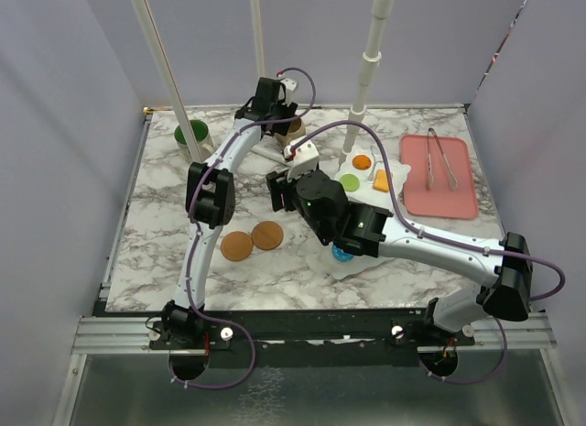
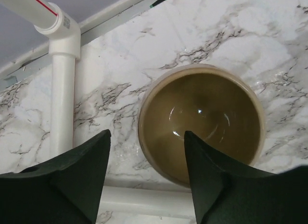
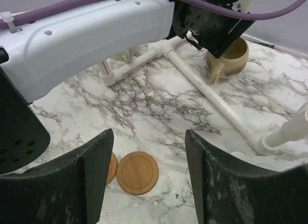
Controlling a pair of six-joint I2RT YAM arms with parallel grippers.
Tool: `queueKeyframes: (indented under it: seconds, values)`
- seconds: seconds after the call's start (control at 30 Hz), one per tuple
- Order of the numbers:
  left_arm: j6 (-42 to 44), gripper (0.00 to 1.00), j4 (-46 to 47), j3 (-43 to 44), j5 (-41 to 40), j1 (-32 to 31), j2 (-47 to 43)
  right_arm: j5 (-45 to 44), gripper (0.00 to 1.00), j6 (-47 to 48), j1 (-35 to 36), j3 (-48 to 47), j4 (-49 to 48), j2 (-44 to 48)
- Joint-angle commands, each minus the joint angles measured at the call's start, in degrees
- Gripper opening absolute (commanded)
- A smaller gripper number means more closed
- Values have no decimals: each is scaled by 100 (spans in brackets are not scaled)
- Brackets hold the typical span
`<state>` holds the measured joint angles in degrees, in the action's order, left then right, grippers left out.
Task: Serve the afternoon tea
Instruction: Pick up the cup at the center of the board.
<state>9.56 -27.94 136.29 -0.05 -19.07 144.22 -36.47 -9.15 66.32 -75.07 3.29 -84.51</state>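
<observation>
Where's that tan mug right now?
The tan mug stands at the back middle of the marble table, right of the green-lined mug; the left wrist view shows it directly under the left claw.

Metal tongs [image 1: 439, 144] lie on a pink tray [image 1: 450, 202] at the marble worktop's [image 1: 165, 247] right. Two round wooden coasters [image 1: 267, 234] touch near the middle. White pipes [image 1: 366, 73] rise behind.
</observation>
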Motion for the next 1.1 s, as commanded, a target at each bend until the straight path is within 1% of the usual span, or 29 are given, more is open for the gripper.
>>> queueKeyframes:
  seconds: [0.0,0.07,0.23,0.47,0.6,0.63,0.77,0.87,0.97,1.07]
  values:
    - [-114,58,128,316,-163,30,282,-62,65,-266,25,69,-162,-175]
    - [-138,51,169,374,-199,30,371,-68,65,-337,27,93,-162,-188]
    - [-313,37,290,497,-242,19,511,-167,64,-454,30,171,-127,-204]
    - [-706,11,547,427,-538,1,458,-356,63,-486,-9,255,-98,-306]
    - [-1010,2,599,314,-828,-21,310,-541,63,-580,-68,220,36,-370]
    - [-1148,0,607,276,-914,-23,262,-583,63,-621,-81,199,92,-412]
    - [-1587,0,609,74,-1249,-35,17,-749,64,-702,-117,69,223,-588]
    - [-1930,0,605,-158,-1338,-35,-310,-808,65,-639,-205,-6,197,-745]
    - [-2154,0,571,-315,-1353,-35,-700,-665,65,-609,-379,-8,65,-812]
    - [-2235,0,479,-459,-1569,-61,-1115,-484,66,-518,-535,-65,-64,-882]
